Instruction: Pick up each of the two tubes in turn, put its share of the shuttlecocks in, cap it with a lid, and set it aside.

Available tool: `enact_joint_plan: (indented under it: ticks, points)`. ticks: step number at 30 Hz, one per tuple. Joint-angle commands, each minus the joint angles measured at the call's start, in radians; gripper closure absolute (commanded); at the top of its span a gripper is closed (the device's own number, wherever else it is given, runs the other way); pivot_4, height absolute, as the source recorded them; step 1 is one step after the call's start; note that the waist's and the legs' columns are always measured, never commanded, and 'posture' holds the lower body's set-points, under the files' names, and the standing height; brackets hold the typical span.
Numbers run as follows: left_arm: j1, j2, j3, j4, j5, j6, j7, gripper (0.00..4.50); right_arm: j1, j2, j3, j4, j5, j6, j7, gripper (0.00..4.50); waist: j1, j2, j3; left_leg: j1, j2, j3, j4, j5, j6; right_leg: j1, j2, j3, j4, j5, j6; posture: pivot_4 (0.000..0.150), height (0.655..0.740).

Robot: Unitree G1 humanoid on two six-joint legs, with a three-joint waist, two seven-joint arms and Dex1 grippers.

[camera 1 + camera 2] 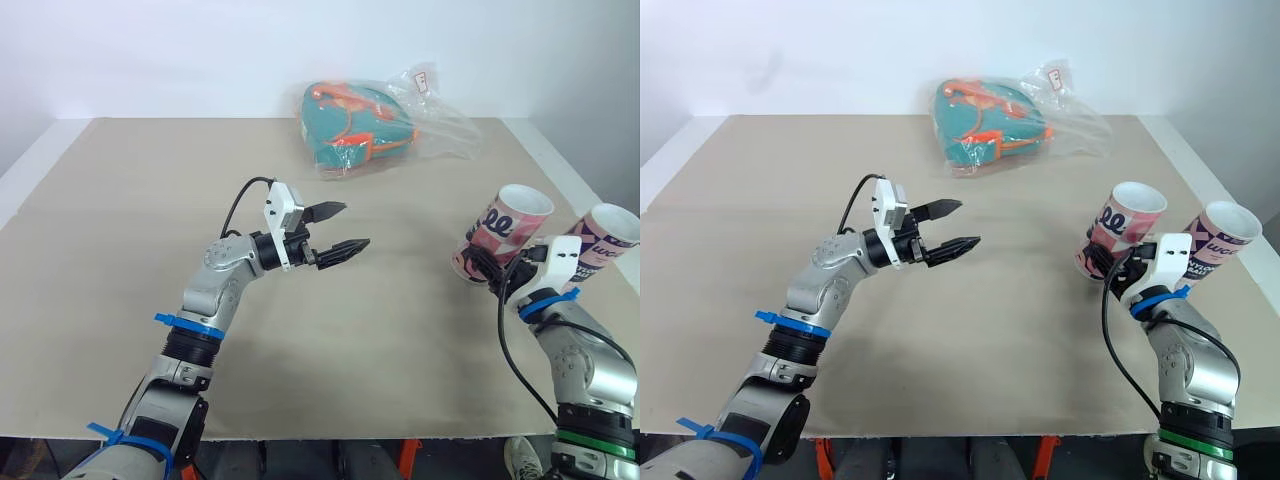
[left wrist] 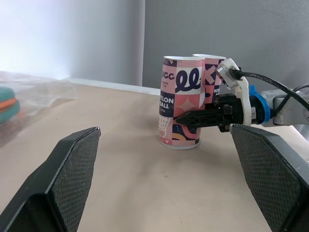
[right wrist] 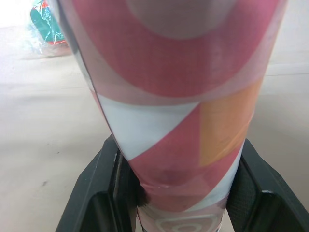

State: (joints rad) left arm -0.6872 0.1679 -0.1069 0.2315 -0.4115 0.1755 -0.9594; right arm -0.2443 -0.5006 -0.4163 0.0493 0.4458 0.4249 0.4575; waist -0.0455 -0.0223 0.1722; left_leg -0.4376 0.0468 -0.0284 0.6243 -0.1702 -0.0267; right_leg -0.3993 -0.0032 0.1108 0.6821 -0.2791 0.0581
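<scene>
At frame right, right gripper [image 1: 488,270] clamps nearer tube [image 1: 505,225]; left gripper [image 1: 335,232] spread, empty. Advise lifting vertically, clear of neighbouring tube [image 1: 605,238].

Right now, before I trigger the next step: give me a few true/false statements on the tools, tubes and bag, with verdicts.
1. The left tool is open and holds nothing. True.
2. The right tool is closed on the right-hand tube. False: its fingers clamp the left-hand tube, and the right-hand one stands free beside it.
3. Both tubes are capped. True: both tops are closed, with a white lid on each.
4. A clear plastic bag with teal and orange contents lies at the far side of the table. True.
</scene>
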Motion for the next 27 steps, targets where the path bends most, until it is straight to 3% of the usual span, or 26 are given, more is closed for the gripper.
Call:
enact_joint_plan:
  ticks: [1,3,5,6,20,27]
  points:
    - [-0.026,-0.012,0.021,-0.004,-0.004,-0.025,0.007,0.00,0.007,-0.018,0.018,0.018,-0.010,-0.014,0.029,1.88,0.000,0.000,0.000,0.000,0.000,0.000,0.000,0.000,0.000,0.000,0.000,0.000,0.000,0.000,0.000,0.150,0.7387]
    - [-0.034,-0.018,0.023,0.000,-0.005,-0.029,0.010,0.00,0.019,-0.028,0.029,0.022,-0.003,0.003,0.050,1.20,0.000,0.000,0.000,0.000,0.000,0.000,0.001,0.000,0.000,0.001,0.000,0.000,0.000,0.000,0.001,0.150,0.7387]
    - [-0.037,-0.022,0.023,-0.001,-0.005,-0.029,0.011,0.00,0.026,-0.034,0.029,0.020,0.010,0.023,0.057,0.16,0.000,0.000,0.000,0.001,0.000,0.000,0.001,0.000,0.000,0.001,0.000,0.000,0.000,0.000,0.001,0.150,0.7387]
    - [-0.038,-0.024,0.023,0.000,-0.005,-0.029,0.012,0.00,0.033,-0.037,0.032,0.014,0.012,0.026,0.068,0.07,0.000,0.000,0.000,0.001,0.000,0.000,0.001,0.000,0.000,0.001,0.000,0.000,0.000,0.000,0.001,0.150,0.7387]
    - [-0.027,-0.016,0.029,-0.006,-0.021,0.001,-0.016,0.00,0.212,-0.132,0.000,-0.022,0.023,0.064,0.163,0.07,0.003,0.001,0.000,0.001,-0.001,-0.001,0.001,0.001,0.000,0.003,0.000,0.000,-0.001,-0.002,0.006,0.150,0.7387]
    - [0.042,0.092,0.043,-0.080,-0.050,0.180,-0.020,0.00,0.351,-0.184,-0.018,-0.208,0.138,0.128,0.301,0.07,-0.002,0.001,0.000,0.006,-0.001,-0.002,0.000,0.000,0.000,0.008,0.000,0.000,-0.001,-0.003,0.005,0.150,0.7387]
